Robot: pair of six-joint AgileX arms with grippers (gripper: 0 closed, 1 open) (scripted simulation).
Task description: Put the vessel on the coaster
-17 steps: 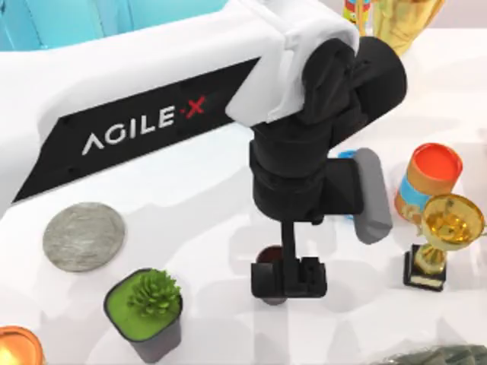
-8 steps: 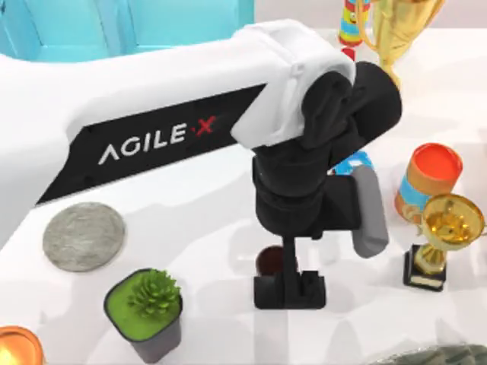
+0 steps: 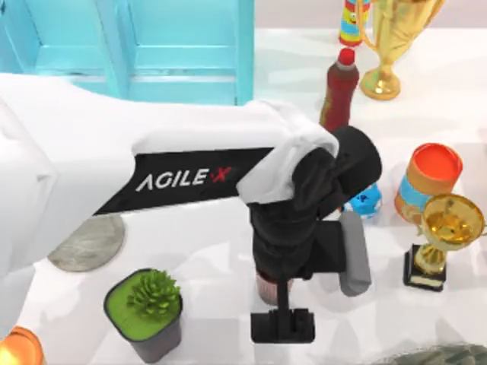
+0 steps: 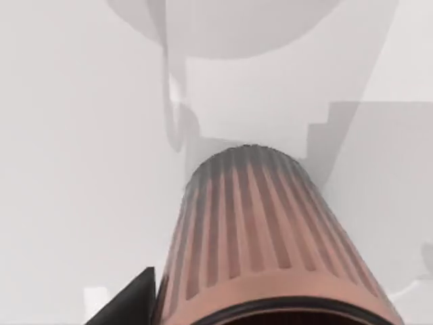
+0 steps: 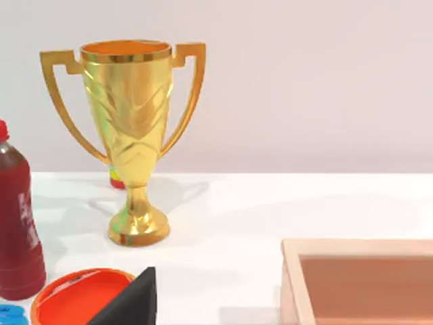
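Top view reads "AGILE·X" on left arm (image 3: 183,179), jaws open at the vessel (image 3: 268,287).

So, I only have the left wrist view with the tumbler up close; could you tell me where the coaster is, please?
Observer: The coaster lies toward the table's left side, partly under the left arm.
Operator: Is anything near the path to it?
Observer: Yes, a potted plant stands just beside the line from the tumbler to the coaster.
Operator: And on the other side?
Observer: A can and a trophy stand to the right.
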